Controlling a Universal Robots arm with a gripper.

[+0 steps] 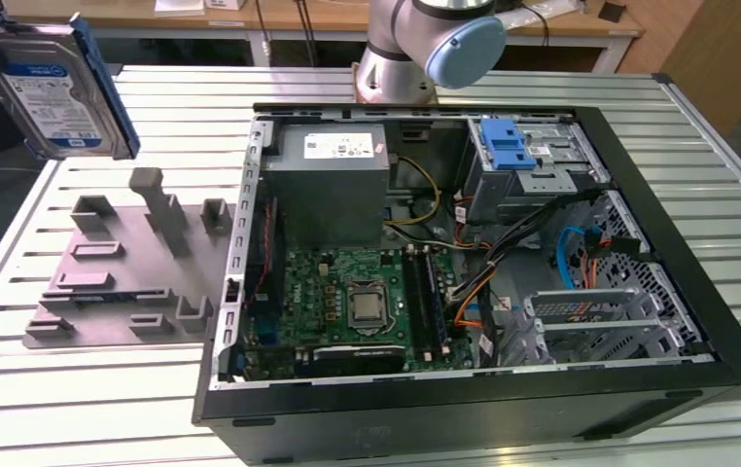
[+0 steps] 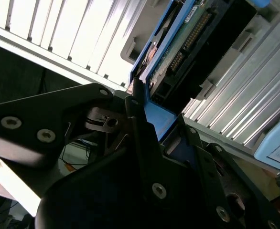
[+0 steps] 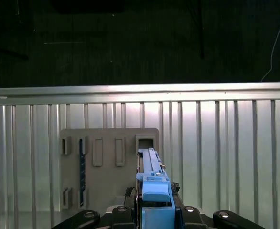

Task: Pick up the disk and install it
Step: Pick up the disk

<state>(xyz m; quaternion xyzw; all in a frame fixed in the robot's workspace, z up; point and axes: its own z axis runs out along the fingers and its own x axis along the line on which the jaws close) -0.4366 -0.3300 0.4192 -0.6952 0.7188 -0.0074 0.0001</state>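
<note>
the metal table (image 1: 86,409) of long slats carries everything. on it lies a black computer case (image 1: 475,433), open on its upper side, so the green motherboard (image 1: 344,292) and many cables are in sight. the base of the arm (image 1: 423,44) stands behind the case, at the far edge of the table. inside the case, in the far corner toward the exterior view's left, sits the grey power-supply box (image 1: 332,170) with a white sticker. in the far corner toward the exterior view's right there is a drive bay with a blue plastic part (image 1: 511,146).

a flat grey holder plate (image 1: 124,282) with raised slots lies on the table beside the case, on the exterior view's left.

the disk (image 1: 66,92) is in the air above this plate, well apart from the case, at the upper left of the exterior view. it hangs on its edge and a little tilted, the white-and-blue label facing that camera, with a blue rail along its side. in the first wrist view the disk (image 3: 152,191) shows edge-on, with the plate (image 3: 106,143) under it.

the gripper (image 2: 159,114) is pressed onto the disk: in the second wrist view its black fingers (image 2: 137,124) pinch the blue rail of the disk (image 2: 178,43) from both sides.
</note>
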